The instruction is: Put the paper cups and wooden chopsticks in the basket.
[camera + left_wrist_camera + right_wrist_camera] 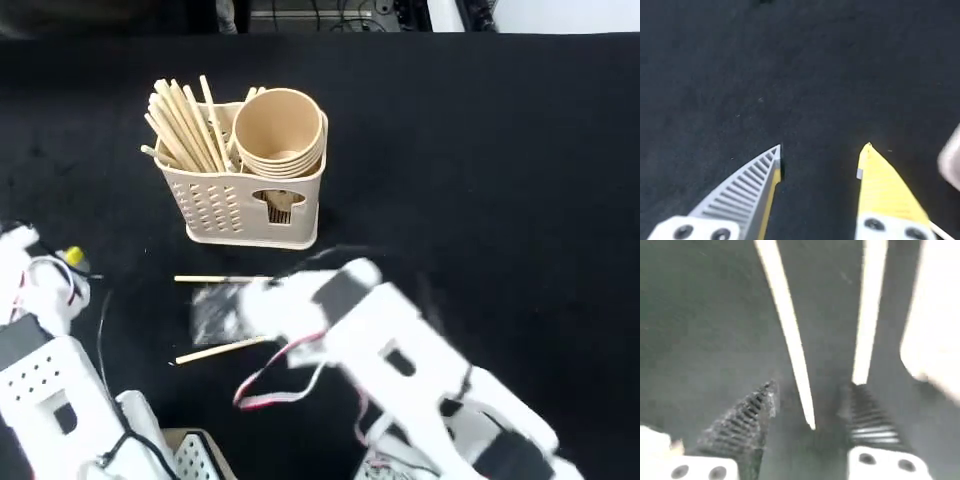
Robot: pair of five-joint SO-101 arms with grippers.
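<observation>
1. High view: the basket (240,215) is being shown with the stacked paper cups (282,130) and a bundle of chopsticks (185,120) already standing in it. On the black cloth (480,150) in front of it, two sticks are lying loose, apart and roughly parallel: the nearer chopstick (215,279) and the farther chopstick (220,350). The right gripper (215,315) is being held over the gap between them.
2. Left wrist view: the left gripper (822,147) is being held over bare cloth, fingers spread apart and nothing between them.
3. Right wrist view: the right gripper (810,387) is being held with its fingers parted. The nearer chopstick (787,335) is running in between them, and the farther chopstick (867,315) is ending at one finger. Each stick is being judged light, stiff, thin and smooth, so likely to roll or pivot. A pinch across the middle, low against the cloth, is being judged safest.
</observation>
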